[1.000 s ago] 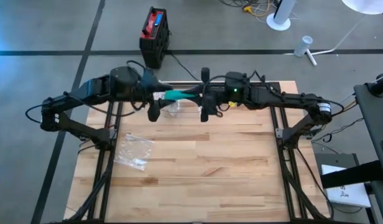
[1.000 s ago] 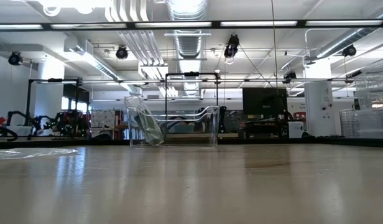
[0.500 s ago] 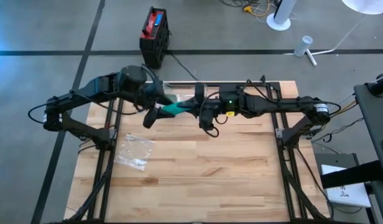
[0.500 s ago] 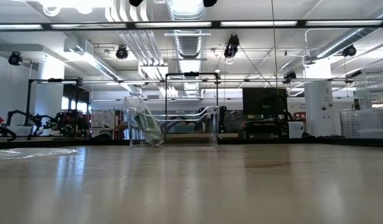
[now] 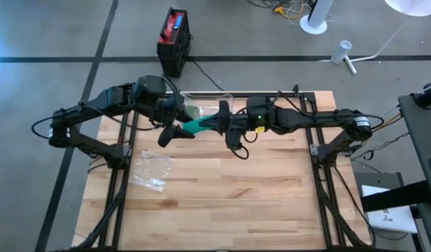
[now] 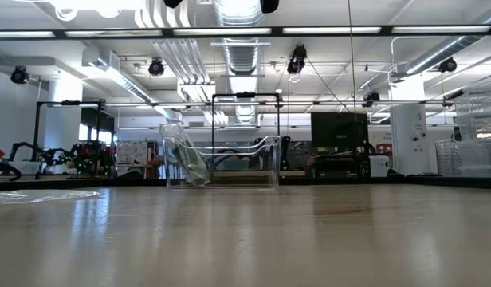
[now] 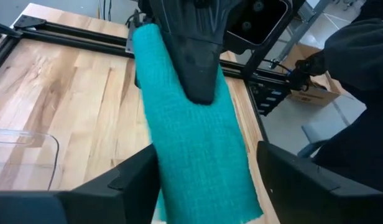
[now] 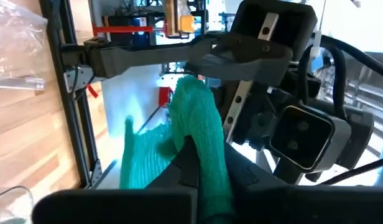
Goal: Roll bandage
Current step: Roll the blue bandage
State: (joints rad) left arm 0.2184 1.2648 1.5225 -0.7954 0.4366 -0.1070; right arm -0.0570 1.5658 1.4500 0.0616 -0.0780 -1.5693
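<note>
No legible txt, labels or nos. anywhere.

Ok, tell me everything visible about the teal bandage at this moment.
The bandage is a flat teal strip of coarse woven, gauze-like fabric, unrolled with a frayed end. It hangs in the air above the far middle of the wooden table, stretched between both arms. The right gripper is shut on one end, the cloth bunched over it. The left gripper has its jaws standing either side of the strip. A clear plastic container sits behind it.
</note>
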